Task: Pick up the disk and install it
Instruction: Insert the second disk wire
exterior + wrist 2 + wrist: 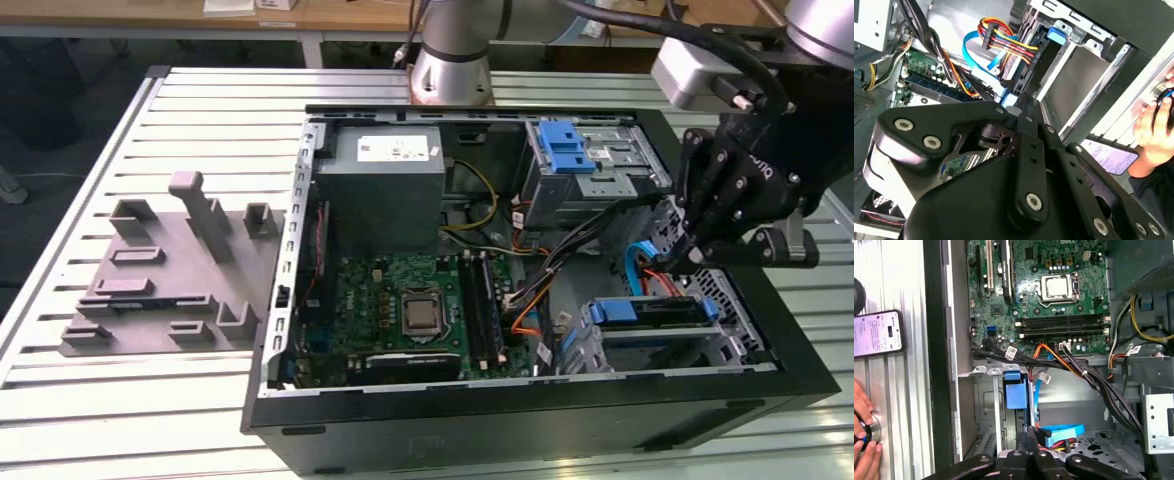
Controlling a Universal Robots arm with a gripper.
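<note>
Hovering over the open case near the counter's edge on the exterior view's right, the tool hung just above the disk. That disk sat in the lower bay, blue bracket showing. The tool was clenched. A hand rested on the counter.
</note>
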